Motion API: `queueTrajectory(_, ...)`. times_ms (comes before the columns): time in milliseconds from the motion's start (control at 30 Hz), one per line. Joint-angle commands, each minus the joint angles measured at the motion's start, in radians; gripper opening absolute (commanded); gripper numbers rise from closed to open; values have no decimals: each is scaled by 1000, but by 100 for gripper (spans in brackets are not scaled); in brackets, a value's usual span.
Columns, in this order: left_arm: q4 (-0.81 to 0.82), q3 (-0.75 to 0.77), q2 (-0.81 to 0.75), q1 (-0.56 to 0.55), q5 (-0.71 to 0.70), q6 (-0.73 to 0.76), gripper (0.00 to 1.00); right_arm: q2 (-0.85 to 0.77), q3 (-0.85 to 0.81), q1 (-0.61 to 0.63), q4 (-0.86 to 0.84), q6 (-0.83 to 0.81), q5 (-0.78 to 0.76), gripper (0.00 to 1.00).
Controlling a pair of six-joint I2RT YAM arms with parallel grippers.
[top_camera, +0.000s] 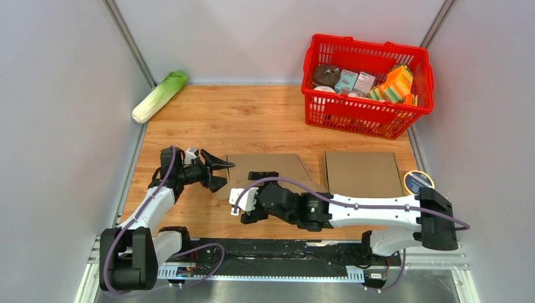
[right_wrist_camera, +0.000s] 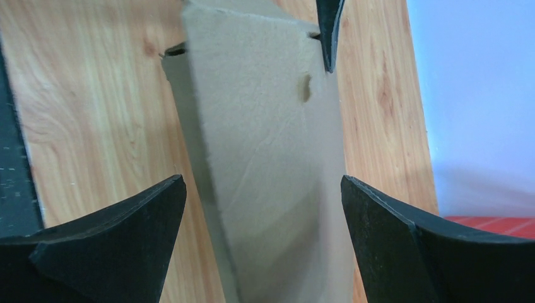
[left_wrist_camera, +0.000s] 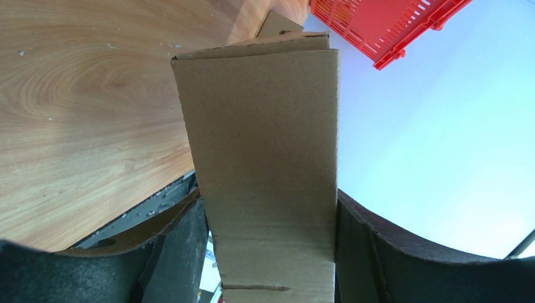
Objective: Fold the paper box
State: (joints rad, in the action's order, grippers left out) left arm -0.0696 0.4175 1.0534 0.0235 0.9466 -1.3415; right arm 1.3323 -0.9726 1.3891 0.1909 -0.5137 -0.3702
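Top external view: shows the paper box [top_camera: 277, 165] held up over the wooden table [top_camera: 240, 120], towards the near edge, between the two arms. Puts the left gripper [top_camera: 227, 175] at the box's left edge and the right gripper [top_camera: 247, 199] at its near edge, the left jaws closed on it and the right jaws spread wide.

Left wrist view: frames a folded cardboard panel between the fingers [left_wrist_camera: 180, 246], spanning the gap from one to the other, with the jaws closed on it.

Right wrist view: has a raised flap between the fingers [right_wrist_camera: 126, 221], clear of both, nothing gripped.

Elsewhere: finds a second cardboard sheet [top_camera: 363, 173] right of the box, a tape roll [top_camera: 417, 181] just beside that, a red basket [top_camera: 369, 120] far right, and a cabbage [top_camera: 159, 96] far left.
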Motion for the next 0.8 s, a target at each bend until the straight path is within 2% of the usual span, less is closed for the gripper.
queueTrajectory(0,17,-9,-3,9,64,-62,39,59,23,2,-134,-89,-118,100)
queueTrajectory(100,17,-9,-7,7,75,-62,39,82,47,2,-186,-121,-156,100)
queueTrajectory(300,16,-9,-9,10,86,-56,39,116,146,10,-540,-284,-359,100)
queueTrajectory(333,16,-9,-6,9,89,-51,39,119,153,8,-614,-304,-365,100)
queueTrajectory(367,11,-11,-1,10,92,-45,39,117,155,8,-619,-327,-363,100)
queueTrajectory(433,-2,-9,3,10,95,-16,39,93,147,10,-587,-318,-320,96)
queueTrajectory(600,-44,15,37,18,109,91,42,28,106,8,-342,-198,-150,69)
queueTrajectory(667,-82,32,46,27,106,146,47,22,81,8,-295,-171,-127,59)
queueTrajectory(767,-110,58,42,36,103,215,59,15,55,10,-228,-141,-122,51)
